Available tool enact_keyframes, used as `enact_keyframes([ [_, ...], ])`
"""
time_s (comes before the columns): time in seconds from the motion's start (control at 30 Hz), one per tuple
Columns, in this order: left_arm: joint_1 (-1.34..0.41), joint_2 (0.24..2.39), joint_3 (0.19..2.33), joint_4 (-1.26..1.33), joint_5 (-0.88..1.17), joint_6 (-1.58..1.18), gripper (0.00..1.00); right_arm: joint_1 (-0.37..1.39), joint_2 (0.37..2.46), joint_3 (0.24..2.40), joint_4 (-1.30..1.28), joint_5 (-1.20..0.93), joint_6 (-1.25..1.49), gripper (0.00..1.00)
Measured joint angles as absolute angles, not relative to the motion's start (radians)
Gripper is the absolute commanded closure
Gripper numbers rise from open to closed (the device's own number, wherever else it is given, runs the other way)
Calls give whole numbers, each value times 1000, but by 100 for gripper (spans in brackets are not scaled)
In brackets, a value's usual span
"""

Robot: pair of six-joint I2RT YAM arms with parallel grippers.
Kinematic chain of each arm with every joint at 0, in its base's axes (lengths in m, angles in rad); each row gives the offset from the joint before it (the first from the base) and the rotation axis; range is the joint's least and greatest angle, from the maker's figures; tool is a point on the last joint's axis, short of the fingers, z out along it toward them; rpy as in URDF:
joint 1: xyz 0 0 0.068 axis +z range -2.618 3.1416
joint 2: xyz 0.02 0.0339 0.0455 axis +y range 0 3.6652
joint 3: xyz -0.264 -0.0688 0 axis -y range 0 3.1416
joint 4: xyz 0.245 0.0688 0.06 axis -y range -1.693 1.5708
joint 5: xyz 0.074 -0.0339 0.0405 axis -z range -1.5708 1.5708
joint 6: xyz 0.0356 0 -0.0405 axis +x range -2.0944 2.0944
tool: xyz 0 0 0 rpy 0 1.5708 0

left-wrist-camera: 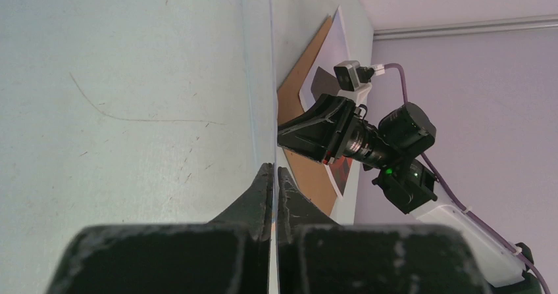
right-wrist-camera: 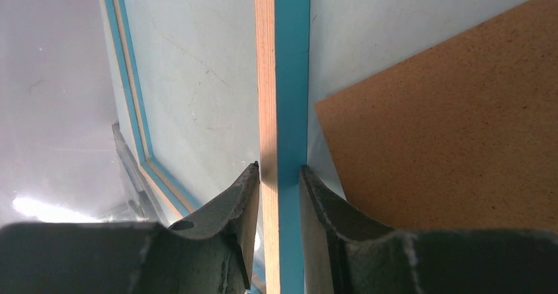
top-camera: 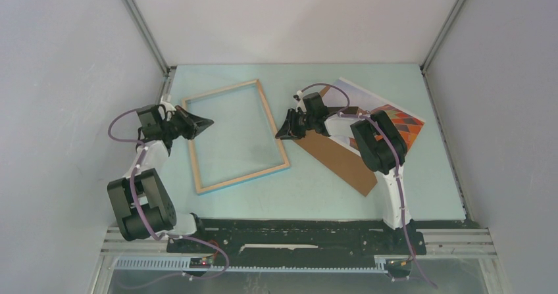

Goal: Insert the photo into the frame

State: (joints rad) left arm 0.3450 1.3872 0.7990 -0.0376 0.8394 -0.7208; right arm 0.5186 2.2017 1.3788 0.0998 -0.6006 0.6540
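Centre left in the top view, the left gripper hangs with jaws pressed together high above the left rail of the frame, which lies on the table. At centre, the right gripper pinches the frame's right rail. The photo lies upper right, behind that arm, touching the brown backing board.
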Motion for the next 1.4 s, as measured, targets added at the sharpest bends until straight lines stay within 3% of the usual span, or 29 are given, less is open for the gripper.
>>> enact_keyframes([
  [0.63,318,1374,764,140,887,-829,100,517,2202,1379,100,-609,661,63],
  [1.4,315,1367,748,178,897,-830,100,517,2207,1379,101,-612,664,63],
])
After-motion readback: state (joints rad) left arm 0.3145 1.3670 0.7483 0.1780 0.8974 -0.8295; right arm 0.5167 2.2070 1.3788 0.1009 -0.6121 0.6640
